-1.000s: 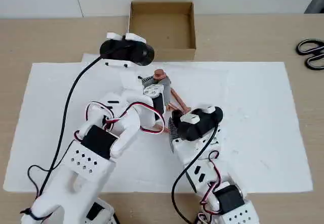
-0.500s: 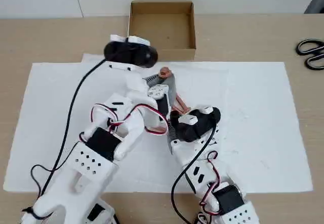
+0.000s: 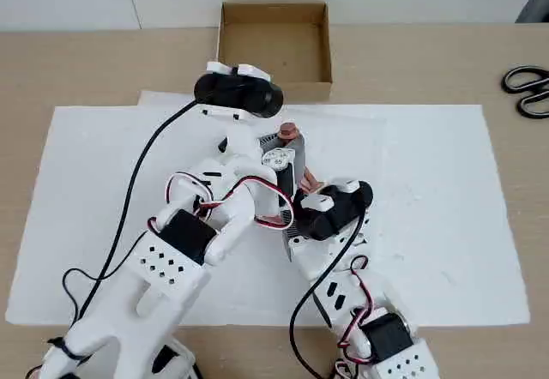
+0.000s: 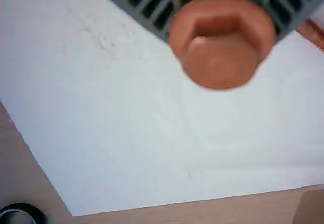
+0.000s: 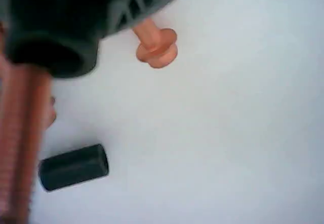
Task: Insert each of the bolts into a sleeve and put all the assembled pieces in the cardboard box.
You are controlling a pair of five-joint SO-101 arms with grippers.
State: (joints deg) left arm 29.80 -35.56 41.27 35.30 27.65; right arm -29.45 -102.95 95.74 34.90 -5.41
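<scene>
Left gripper [image 3: 288, 139] clenched on orange bolt [image 4: 221, 41] over white sheet [image 3: 429, 207], near cardboard box [image 3: 274, 45]. Right gripper [image 3: 304, 176] just beside it; cannot tell if it grips. Black sleeve [image 5: 74, 167] lies flat on sheet.

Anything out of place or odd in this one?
Nothing stands out. The left gripper holds a bolt with no sleeve on it over the white sheet; one black sleeve lies on its side there. The cardboard box is empty.
</scene>
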